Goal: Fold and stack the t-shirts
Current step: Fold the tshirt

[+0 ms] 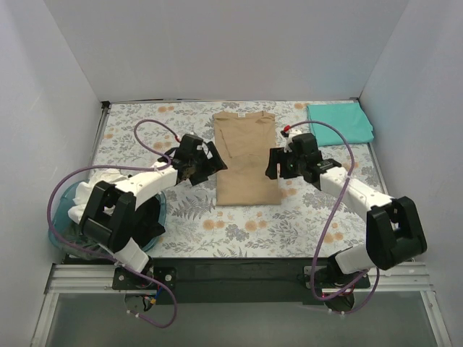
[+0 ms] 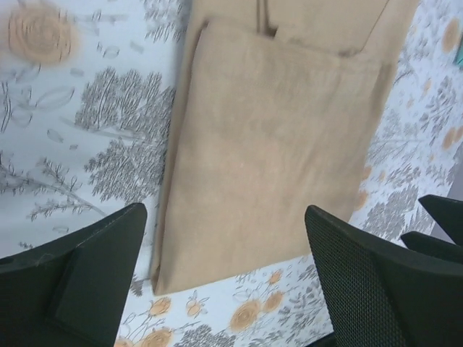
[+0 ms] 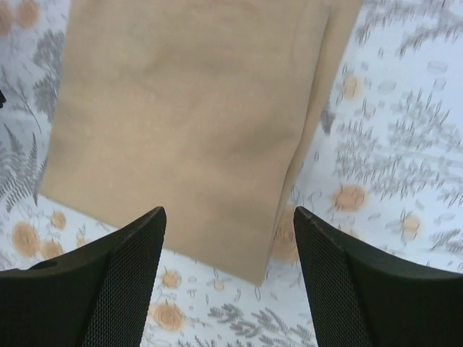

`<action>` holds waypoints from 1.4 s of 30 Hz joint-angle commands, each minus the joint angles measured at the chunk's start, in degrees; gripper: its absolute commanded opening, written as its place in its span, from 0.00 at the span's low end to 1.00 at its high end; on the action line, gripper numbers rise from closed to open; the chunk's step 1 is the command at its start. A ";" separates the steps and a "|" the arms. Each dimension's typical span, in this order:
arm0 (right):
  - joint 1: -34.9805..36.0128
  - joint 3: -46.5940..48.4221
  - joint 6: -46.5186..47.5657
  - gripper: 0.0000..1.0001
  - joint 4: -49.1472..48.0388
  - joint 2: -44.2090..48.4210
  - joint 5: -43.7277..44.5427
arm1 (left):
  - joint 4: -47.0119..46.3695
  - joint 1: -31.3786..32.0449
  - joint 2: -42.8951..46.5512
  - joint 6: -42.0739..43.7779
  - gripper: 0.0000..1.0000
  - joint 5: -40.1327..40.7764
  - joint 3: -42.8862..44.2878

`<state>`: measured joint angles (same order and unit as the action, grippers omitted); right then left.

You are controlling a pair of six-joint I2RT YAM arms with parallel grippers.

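The tan t-shirt [image 1: 246, 155] lies flat in the middle of the table, folded lengthwise into a long strip with its collar at the far end. It also shows in the left wrist view [image 2: 275, 144] and the right wrist view [image 3: 188, 108]. My left gripper [image 1: 211, 165] hovers at its left edge, open and empty. My right gripper [image 1: 275, 163] hovers at its right edge, open and empty. The teal-green t-shirt [image 1: 340, 121] lies folded at the far right corner. The white t-shirt [image 1: 98, 189] sits bunched in the basket at the left.
A blue round basket [image 1: 155, 217] stands at the near left under the left arm. The table wears a floral cloth [image 1: 239, 228]. White walls close in the left, far and right sides.
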<state>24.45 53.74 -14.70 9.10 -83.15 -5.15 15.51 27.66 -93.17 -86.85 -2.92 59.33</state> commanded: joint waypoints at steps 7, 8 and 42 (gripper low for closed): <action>-0.01 -17.51 -5.34 0.74 -5.41 9.24 -4.87 | -3.72 2.31 6.41 -3.76 0.82 -7.10 -14.05; -0.01 -17.96 -5.69 0.73 -5.59 9.15 -4.87 | -4.08 2.48 6.59 -4.03 0.78 -7.28 -14.76; 4.01 -34.82 -11.58 0.01 1.78 25.21 -9.70 | 5.93 16.98 22.20 -9.04 0.00 0.11 -27.24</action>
<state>25.93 21.63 -24.01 5.54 -63.37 -12.49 15.70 41.80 -78.50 -94.08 -5.43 34.33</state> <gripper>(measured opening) 0.022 0.030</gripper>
